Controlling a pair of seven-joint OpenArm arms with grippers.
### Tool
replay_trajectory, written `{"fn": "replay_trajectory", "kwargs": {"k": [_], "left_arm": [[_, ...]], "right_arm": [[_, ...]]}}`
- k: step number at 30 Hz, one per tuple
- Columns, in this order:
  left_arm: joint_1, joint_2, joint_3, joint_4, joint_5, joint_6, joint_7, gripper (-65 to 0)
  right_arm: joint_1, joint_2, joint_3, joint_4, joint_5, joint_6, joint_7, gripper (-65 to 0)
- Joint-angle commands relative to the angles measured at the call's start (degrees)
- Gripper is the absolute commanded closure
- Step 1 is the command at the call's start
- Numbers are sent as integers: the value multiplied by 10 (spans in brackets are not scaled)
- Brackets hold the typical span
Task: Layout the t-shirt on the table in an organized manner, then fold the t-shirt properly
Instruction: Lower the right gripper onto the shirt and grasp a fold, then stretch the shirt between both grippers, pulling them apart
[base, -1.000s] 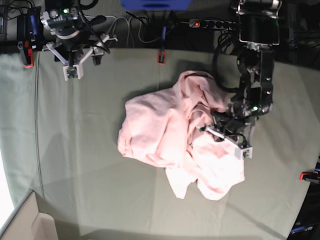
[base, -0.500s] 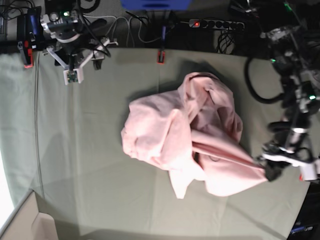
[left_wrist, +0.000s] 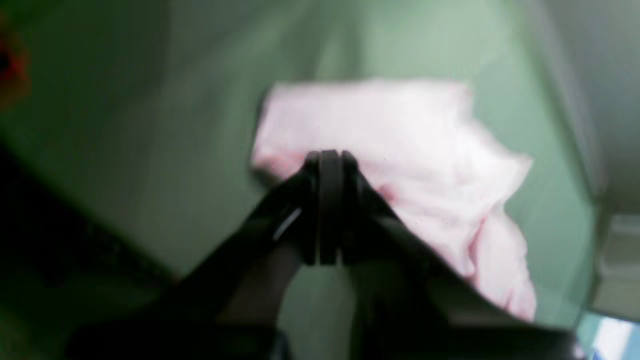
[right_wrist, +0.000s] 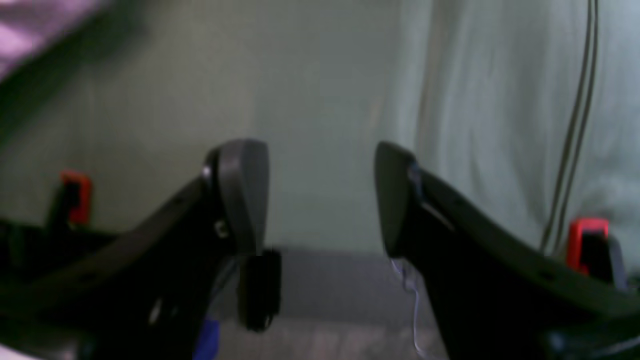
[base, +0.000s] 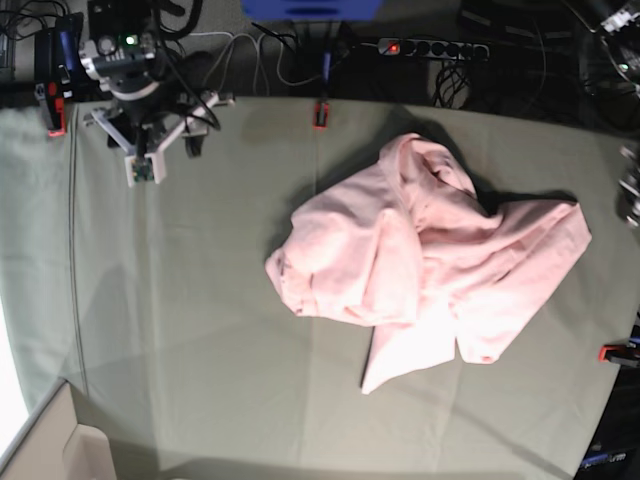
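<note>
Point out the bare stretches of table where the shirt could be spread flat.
The widest bare stretch of the table lies between the t-shirt and the cloth's edge below the right gripper. A clear strip runs along the near edge. It is crowded on the other side, where the shirt reaches almost to the red clamp.

blur: both wrist views | hidden: t-shirt (base: 420, 270) lettering | cut off: left arm, base view's right edge

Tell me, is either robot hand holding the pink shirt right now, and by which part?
Neither, it seems. The left hand is shut with no cloth visibly between its fingers; the t-shirt lies beyond it. The right hand is open and empty.
</note>
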Motion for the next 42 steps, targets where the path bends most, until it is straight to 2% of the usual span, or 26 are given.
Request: {"fn": "replay_trajectory", "kwargs": {"k": [1, 5, 7, 11, 13, 15, 18, 22, 28, 38, 42], "left_arm": [[-1, -14, -4, -10, -11, -1, -8, -6], [-1, -11, -4, -58, -11, -1, -8, -9], [-1, -10, -3, -60, -11, -1, -7, -10], [-2, -12, -2, -58, -11, -1, -4, -17], [-2, -13, -1, -58, -11, -1, -3, -56], [-1, -14, -1, -58, -11, -1, -3, -128], [-1, -14, -4, -58, -11, -1, -3, -232], [1, -14, -4, -57, -11, -1, -3, -299], [19, -11, -1, -16, -10, -1, -3, -298], [27, -8, -2, 13, -8, -1, -3, -298], [27, -8, -3, 9, -6, -1, -3, -298]], "right_arm": [[8, 2, -14, 11, 3, 2, 12, -347], [47, 19, -86, 11, 3, 2, 12, -352], [71, 18, -124, 11, 3, 2, 9, -353], [119, -11, -177, 7, 2, 2, 7, -390], [138, -32, -191, 2, 1, 2, 7, -405], [162, -42, -212, -20, 1, 2, 7, -410], [199, -45, -233, -56, 1, 2, 7, -410], [251, -47, -245, -103, 1, 2, 7, -410], [337, -49, -245, -210, 4, 2, 10, -410], [407, -125, -245, -359, 4, 2, 13, -409], [425, -136, -245, -418, 4, 2, 14, -406]]}}
